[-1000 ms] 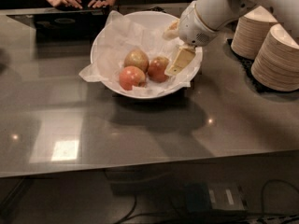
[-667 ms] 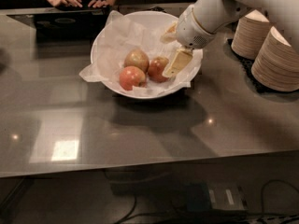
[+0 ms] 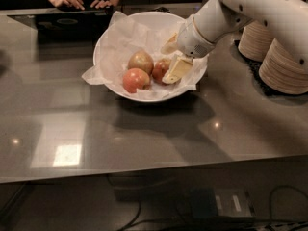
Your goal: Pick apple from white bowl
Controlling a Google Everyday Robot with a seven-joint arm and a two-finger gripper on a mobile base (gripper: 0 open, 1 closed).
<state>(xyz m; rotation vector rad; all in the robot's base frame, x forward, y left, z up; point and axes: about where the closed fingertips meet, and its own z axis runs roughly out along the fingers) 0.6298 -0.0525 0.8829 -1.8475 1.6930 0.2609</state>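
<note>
**Gripper open over the bowl, beside the dark red apple**

Nearest, under the table's front edge, cables (image 3: 144, 215) lie on the dark floor; above them runs the grey glossy table (image 3: 120, 138), with light spots reflected on its surface; on it stands the white bowl (image 3: 154, 19), wide and shallow, lined with crinkled paper (image 3: 115, 37) that spills over the left rim.

Three apples lie close together in the bowl; the pink-red apple (image 3: 136, 80) is nearest the front; behind it is the yellow-tan apple (image 3: 140, 61); the apple (image 3: 159, 70) of the task, deep red, lies to their right, touching or nearly touching both.

The gripper (image 3: 172, 57) hangs inside the bowl at its right side, at the end of the white arm (image 3: 250, 6) that comes in from the upper right; its two cream fingers (image 3: 178, 69) stand apart and hold nothing; the lower one is just beside the deep red apple's right flank, and whether it touches cannot be told.

Further right stand stacks of beige bowls (image 3: 284, 66); at the far edge a person's hands (image 3: 67, 1) rest by a dark panel (image 3: 62, 23).
</note>
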